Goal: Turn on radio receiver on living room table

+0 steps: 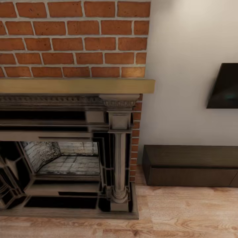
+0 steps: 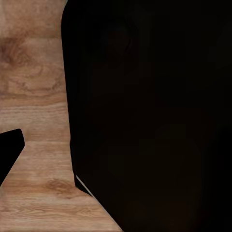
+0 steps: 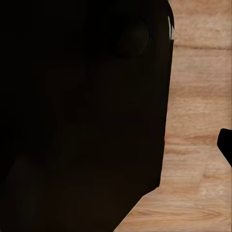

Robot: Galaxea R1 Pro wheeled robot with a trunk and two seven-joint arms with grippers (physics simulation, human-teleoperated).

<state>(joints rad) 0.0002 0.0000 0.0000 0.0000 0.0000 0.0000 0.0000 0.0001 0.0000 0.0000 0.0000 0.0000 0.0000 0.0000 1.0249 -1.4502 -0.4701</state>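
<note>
The brick wall [image 1: 74, 38] up top is showing that classic red-orange with pale grey mortar lines running in a staggered grid. Under it the mantel shelf [image 1: 76, 86] is looking a flat tan-yellow. The fireplace surround [image 1: 119, 145] is coming across grey-brown with black panels, and the firebox [image 1: 66, 158] inside is showing whitish, sooty brickwork. The plain wall [image 1: 185, 66] is sitting off-white, the screen [image 1: 224, 86] on it is reading black with a faint teal glow, and the low cabinet [image 1: 191, 165] is looking dark brown. The floor [image 1: 185, 211] is showing light wood planks with swirly grain, and the same warm grain is showing beside big black shapes in both wrist views.
</note>
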